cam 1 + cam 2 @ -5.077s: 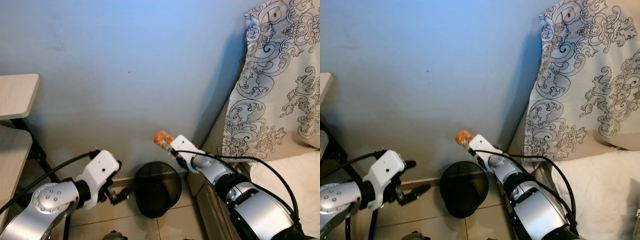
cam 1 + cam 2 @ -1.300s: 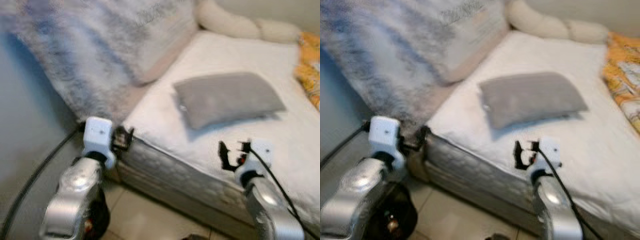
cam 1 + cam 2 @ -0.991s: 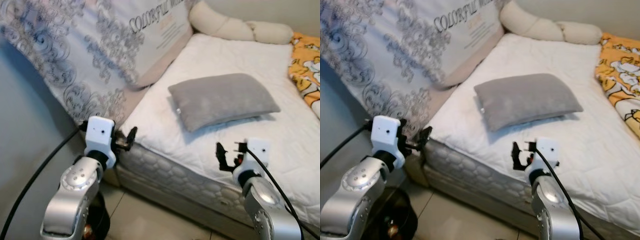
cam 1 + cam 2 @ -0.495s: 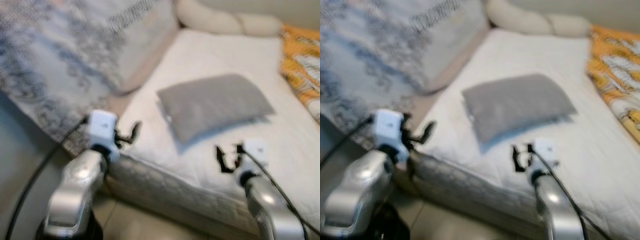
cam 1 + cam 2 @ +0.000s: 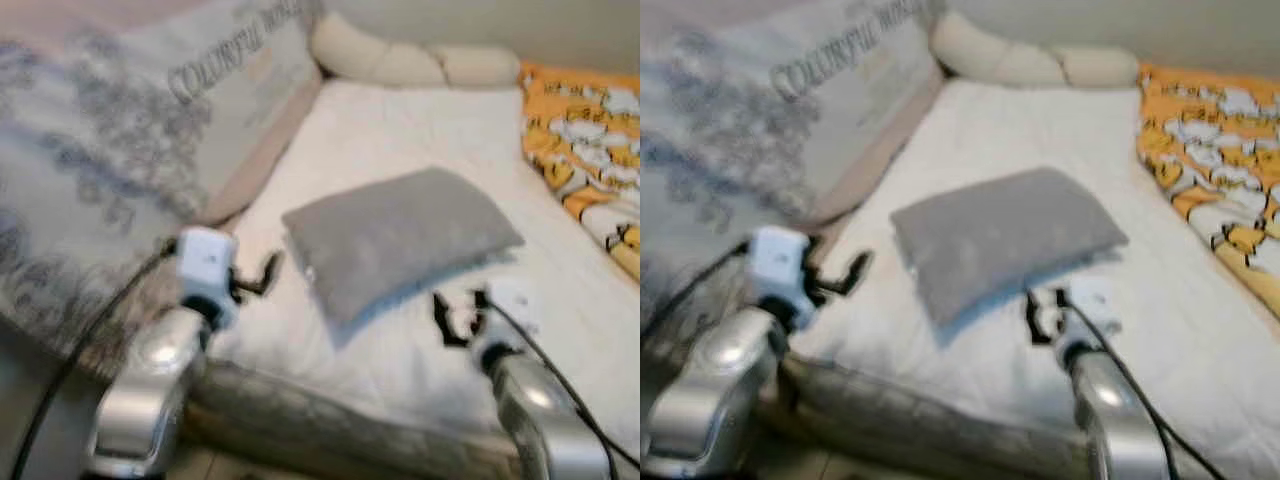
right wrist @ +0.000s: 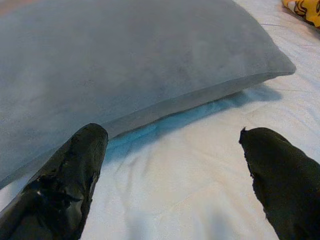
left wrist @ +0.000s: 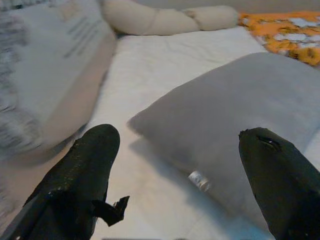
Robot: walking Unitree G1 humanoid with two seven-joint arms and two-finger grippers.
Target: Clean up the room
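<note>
You're looking at a plain grey pillow lying on a white quilted mattress. A cream bolster is showing behind it, beside an orange blanket printed with white cartoon figures, and the big cushion is showing grey scrollwork on white.

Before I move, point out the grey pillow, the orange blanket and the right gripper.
grey pillow (image 5: 400,240), left eye view, middle of its top.
orange blanket (image 5: 580,140), left eye view, patterned top.
right gripper (image 5: 458,318), left eye view, between its fingertips.

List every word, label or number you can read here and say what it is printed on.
"COLORFUL W...": large grey capitals across the patterned pillow leaning at the head of the bed; the rest of the second word is blurred.
Smaller lines under that heading: too blurred to read.
Small tag on the grey pillow: too small to read.
Orange cartoon blanket: no legible text.
</note>
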